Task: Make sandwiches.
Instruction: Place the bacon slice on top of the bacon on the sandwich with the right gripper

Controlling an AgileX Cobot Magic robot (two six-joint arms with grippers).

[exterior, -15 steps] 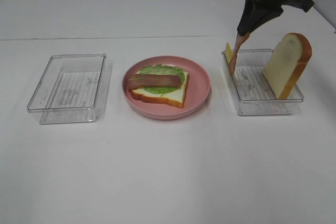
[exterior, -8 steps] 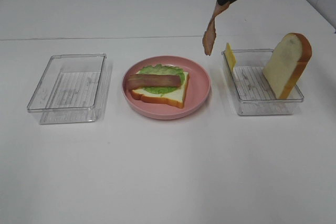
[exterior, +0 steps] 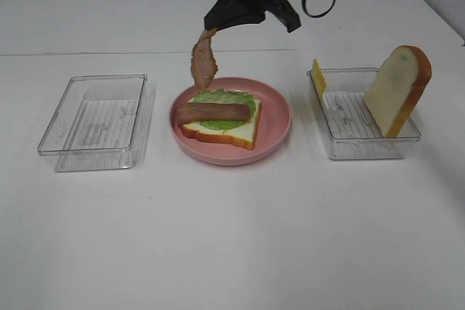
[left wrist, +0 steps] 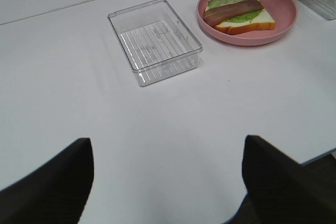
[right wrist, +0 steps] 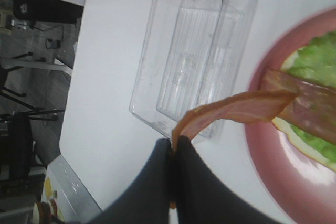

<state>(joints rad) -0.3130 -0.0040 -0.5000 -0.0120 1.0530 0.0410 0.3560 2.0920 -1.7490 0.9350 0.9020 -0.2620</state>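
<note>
We see right gripper [exterior: 216, 25] clamped on a bacon strip [exterior: 203, 63] dangling above the pink plate [exterior: 280, 117], far-left rim. Half-built sandwich [exterior: 225, 123] sits on it. Left gripper [left wrist: 168, 148] jaws spread wide, empty.

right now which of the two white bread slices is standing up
The white bread slice leaning upright in the right-hand clear plastic tray; the other slice lies flat on the round pink plate.
</note>
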